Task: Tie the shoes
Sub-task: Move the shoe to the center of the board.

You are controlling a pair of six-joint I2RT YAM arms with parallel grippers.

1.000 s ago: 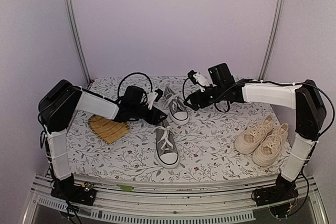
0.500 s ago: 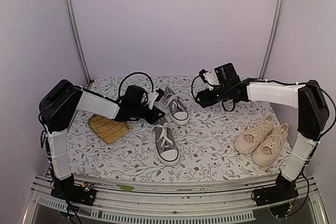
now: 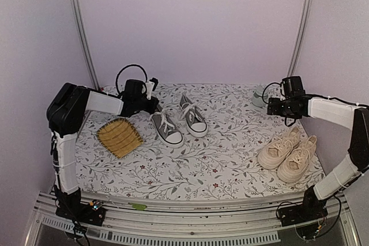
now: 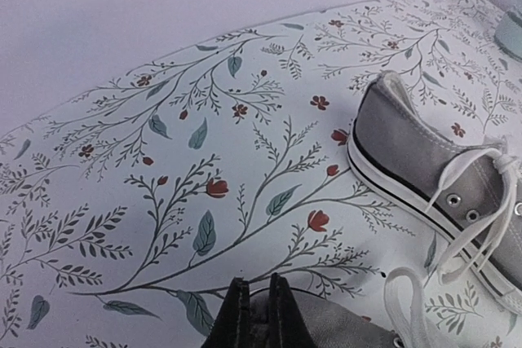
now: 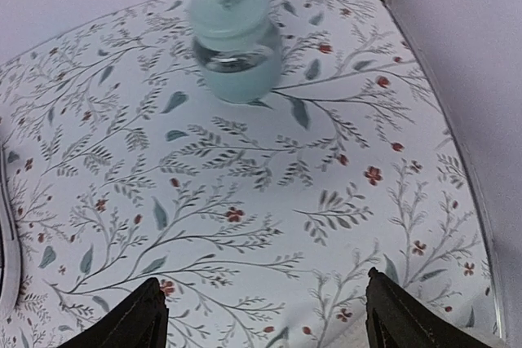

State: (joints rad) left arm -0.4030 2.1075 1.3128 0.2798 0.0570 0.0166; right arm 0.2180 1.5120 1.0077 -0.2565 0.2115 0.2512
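Left wrist view alone shows the left tool [image 4: 257, 283] pinching the heel of a grey sneaker [image 4: 326, 328]. Out at two o'clock the right tool [image 5: 263, 279] gapes empty, arm outstretched.

Plain lilac walls [image 3: 190, 21] enclose a floral-patterned table [image 3: 230, 168] between two metal poles [image 3: 81, 33].

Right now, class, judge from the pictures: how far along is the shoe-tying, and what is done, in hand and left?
Done: little; the grey sneakers stand side by side, laces loose. In hand: the left gripper is pinched shut on one grey heel; the right gripper hangs open, empty. Left: all tying; the cream pair sits apart.
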